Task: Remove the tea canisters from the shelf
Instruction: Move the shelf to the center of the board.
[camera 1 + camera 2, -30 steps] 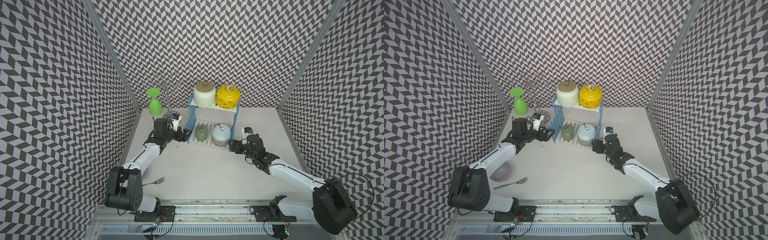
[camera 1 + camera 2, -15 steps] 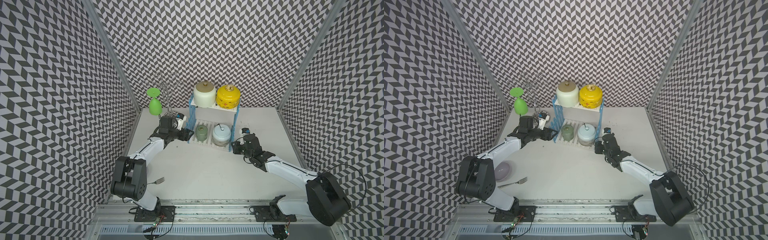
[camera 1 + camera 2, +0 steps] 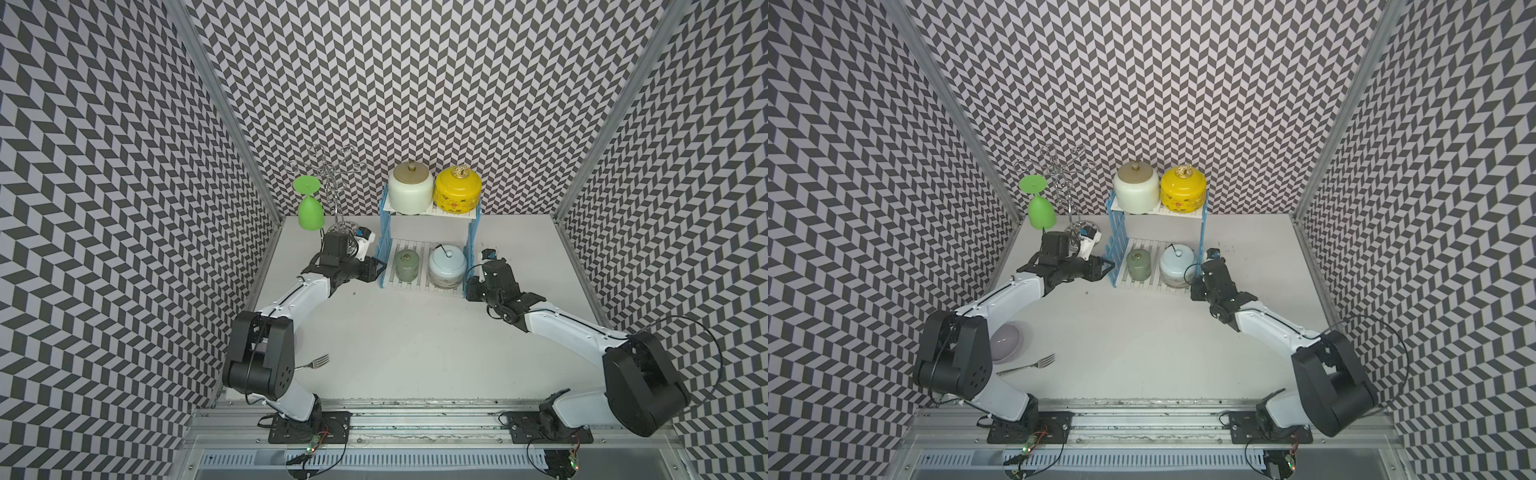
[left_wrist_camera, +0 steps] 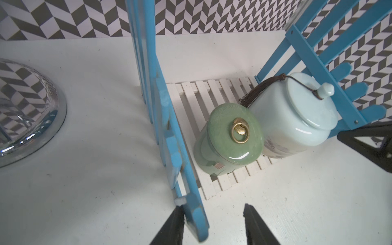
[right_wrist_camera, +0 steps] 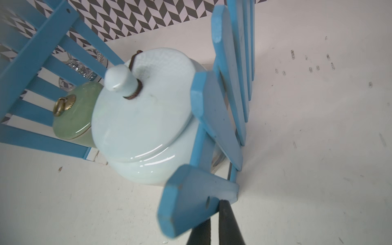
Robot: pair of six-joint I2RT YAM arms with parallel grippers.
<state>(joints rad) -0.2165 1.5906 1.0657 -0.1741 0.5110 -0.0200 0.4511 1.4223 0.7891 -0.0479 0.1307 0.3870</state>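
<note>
The shelf (image 3: 384,232) stands at the back of the table. Its top board carries a cream tea canister (image 3: 411,193) and a yellow one (image 3: 457,195). A sage green canister (image 3: 405,266) and a pale blue one (image 3: 446,266) stand on the bottom board. My left gripper (image 4: 212,206) is open and straddles the front picket (image 4: 191,203) of the shelf's left side, with one finger touching it. My right gripper (image 5: 214,210) is shut on the front picket (image 5: 191,197) of the right side, close beside the pale blue canister (image 5: 144,118).
A bright green upturned goblet (image 3: 309,208) hangs on a chrome wire stand (image 3: 332,187) left of the shelf, just behind my left wrist. A fork (image 3: 316,362) and a lavender bowl (image 3: 1007,343) lie near the left arm's base.
Both grippers have moved in to the shelf's sides. The right one has closed on the right side's picket. The left one has narrowed around the left side's picket.
</note>
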